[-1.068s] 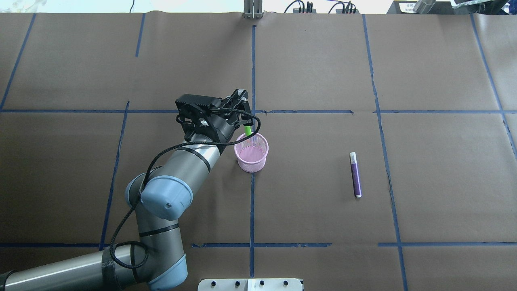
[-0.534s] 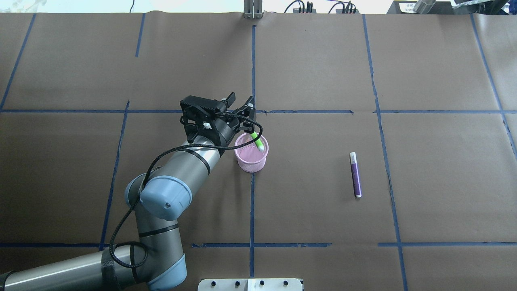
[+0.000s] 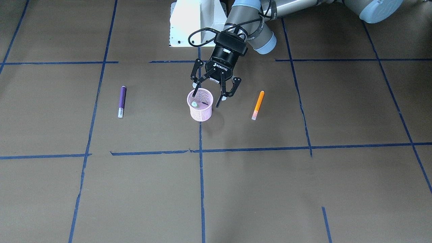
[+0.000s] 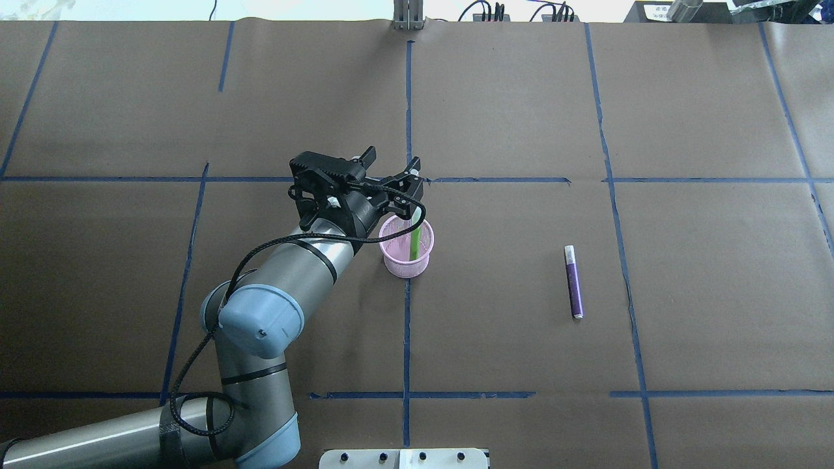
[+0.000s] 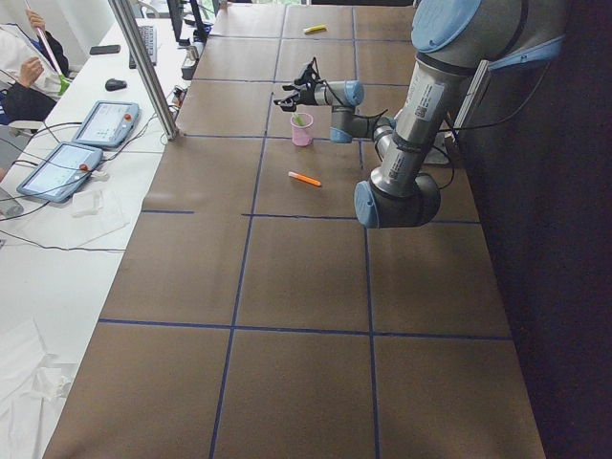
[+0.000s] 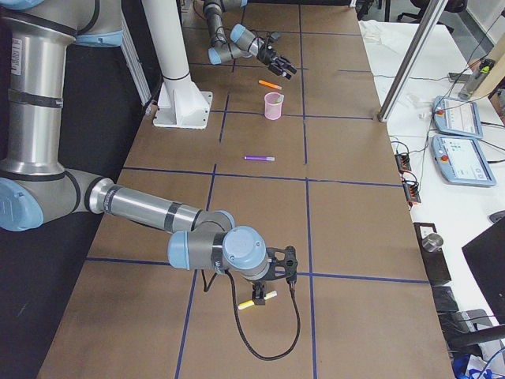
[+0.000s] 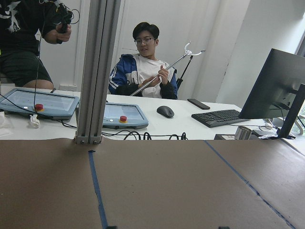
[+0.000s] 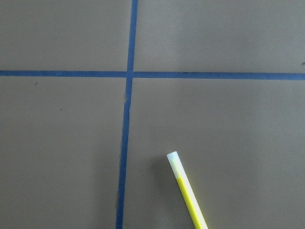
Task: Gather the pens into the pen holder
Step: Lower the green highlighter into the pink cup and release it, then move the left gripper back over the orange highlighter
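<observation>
While the pen holder (image 4: 401,262) sits on taped brown paper (image 4: 521,98), a desk (image 5: 134,163) adjoins.

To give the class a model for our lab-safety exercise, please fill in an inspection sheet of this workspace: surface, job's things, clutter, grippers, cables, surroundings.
Surface: brown paper marked with blue tape lines.
Job's things: pen holder upright at mid-table; green pen leaning inside it; purple pen and orange pen lying flat on opposite sides of the holder.
Clutter: yellow pen lying beside the right gripper, far from the holder.
Grippers: left gripper open and empty just above the holder; right gripper low over the table, open and empty.
Cables: black cable runs along the left arm.
Surroundings: desk with tablets and a seated person.
</observation>
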Controlling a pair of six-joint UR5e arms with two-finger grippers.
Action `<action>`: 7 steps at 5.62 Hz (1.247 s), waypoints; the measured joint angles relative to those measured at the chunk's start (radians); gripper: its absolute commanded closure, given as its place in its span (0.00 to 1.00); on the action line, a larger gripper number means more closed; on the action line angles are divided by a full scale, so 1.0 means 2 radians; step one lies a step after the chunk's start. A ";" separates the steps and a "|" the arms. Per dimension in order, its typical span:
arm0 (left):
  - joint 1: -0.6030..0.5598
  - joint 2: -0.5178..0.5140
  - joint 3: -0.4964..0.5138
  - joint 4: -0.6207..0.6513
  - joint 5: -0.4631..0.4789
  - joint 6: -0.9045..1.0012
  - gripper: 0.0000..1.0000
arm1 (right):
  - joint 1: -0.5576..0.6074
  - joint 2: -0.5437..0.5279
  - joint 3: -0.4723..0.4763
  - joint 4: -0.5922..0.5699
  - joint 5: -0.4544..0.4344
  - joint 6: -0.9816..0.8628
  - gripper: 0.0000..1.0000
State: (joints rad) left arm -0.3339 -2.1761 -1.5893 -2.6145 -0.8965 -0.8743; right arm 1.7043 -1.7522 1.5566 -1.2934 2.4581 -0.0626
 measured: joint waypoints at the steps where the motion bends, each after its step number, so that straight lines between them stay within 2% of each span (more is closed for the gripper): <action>1: 0.000 0.000 -0.002 0.000 -0.001 0.000 0.26 | 0.000 0.000 0.000 0.000 0.000 0.000 0.00; 3: -0.004 0.001 -0.011 -0.003 -0.016 0.002 0.26 | 0.000 0.000 -0.001 0.000 -0.001 -0.001 0.00; 5: -0.048 0.026 -0.050 0.001 -0.097 0.007 0.25 | -0.016 0.006 -0.033 0.016 -0.011 -0.004 0.00; 7: -0.103 0.102 -0.074 0.002 -0.190 0.005 0.25 | -0.062 0.031 -0.107 0.107 -0.041 -0.004 0.00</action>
State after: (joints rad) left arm -0.5402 -1.9726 -1.7376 -2.6102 -1.2756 -0.8640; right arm 1.5812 -1.6910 1.3427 -1.0786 2.3764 -0.0701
